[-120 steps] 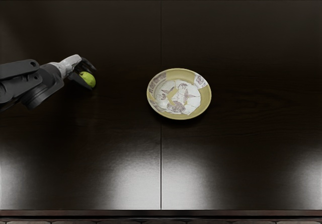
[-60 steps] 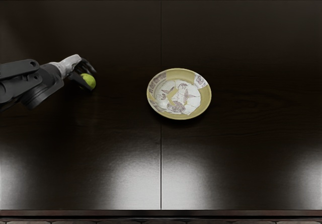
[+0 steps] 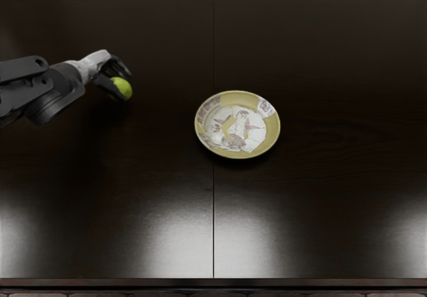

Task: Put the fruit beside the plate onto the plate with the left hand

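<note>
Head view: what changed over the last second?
The left hand, shut on the green fruit throughout, carried it up the picture and slightly toward the plate, likely a lift off the table. The plate has not moved.

Glossy dark wood table point(image 3: 320, 210); glazed ceramic plate point(image 3: 269, 137); smooth fruit point(image 3: 121, 87).

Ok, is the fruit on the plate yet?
No, the green fruit is in the left hand, well left of the plate.
</note>
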Robot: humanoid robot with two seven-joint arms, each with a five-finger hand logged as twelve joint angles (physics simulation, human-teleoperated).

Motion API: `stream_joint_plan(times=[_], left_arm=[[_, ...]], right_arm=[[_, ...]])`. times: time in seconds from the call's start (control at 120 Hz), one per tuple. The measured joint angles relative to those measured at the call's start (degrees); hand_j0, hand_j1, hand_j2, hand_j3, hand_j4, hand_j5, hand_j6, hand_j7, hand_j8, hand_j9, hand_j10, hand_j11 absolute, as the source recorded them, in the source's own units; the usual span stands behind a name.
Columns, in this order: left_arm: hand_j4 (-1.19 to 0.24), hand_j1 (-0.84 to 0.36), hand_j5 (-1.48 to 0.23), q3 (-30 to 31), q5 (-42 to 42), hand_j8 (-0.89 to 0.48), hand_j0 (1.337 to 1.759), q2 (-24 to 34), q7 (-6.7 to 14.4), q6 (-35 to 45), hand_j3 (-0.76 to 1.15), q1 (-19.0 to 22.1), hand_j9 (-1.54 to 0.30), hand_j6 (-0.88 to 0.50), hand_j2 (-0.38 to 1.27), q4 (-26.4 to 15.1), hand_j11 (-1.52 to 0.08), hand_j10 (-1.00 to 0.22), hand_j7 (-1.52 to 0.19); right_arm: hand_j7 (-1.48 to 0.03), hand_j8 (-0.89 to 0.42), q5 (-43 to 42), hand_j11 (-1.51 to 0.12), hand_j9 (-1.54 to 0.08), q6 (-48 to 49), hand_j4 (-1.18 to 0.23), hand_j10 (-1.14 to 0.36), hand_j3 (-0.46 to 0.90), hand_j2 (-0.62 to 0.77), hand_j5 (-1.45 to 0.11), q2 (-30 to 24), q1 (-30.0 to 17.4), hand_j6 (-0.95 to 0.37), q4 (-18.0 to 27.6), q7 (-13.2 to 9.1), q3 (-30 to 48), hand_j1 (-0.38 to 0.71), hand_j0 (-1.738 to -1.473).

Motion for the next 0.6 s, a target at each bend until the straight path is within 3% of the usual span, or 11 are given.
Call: stream_joint_plan(times=[0.6], left_arm=[[-0.61,-0.3,-0.82,-4.0,0.0,-0.45,1.657,-0.7,0.1,-0.2,0.0,-2.2,-0.81,-0.5,0.32,-6.1,-0.81,-0.62,-0.82]], right_arm=[[-0.02,-0.02,0.0,-0.02,-0.02,0.0,-0.02,-0.02,0.0,0.0,-0.02,0.0,0.0,-0.02,0.0,0.0,0.0,-0.33,-1.658]])
